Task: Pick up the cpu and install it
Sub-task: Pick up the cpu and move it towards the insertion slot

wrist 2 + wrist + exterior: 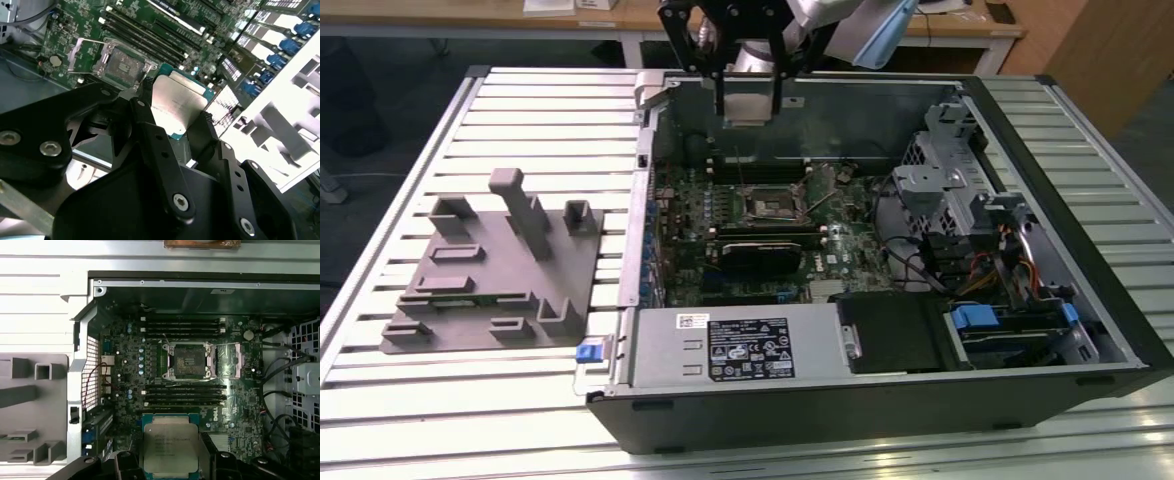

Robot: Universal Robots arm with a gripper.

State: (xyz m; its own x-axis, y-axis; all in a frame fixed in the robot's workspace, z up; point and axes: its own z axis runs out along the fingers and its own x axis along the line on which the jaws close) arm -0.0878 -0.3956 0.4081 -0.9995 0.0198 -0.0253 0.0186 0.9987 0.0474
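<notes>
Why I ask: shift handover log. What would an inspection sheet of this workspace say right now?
Surface: slatted metal table, carrying an open computer case.
Job's things: cpu held above the motherboard; socket open, no chip in it.
Clutter: grey fixture on the table, at the exterior view's left of the case.
Grippers: gripper shut on the cpu's edges, above the open case.
Cables: black and coloured wires beside the drive cage.
Surroundings: wooden desk behind the table.
</notes>
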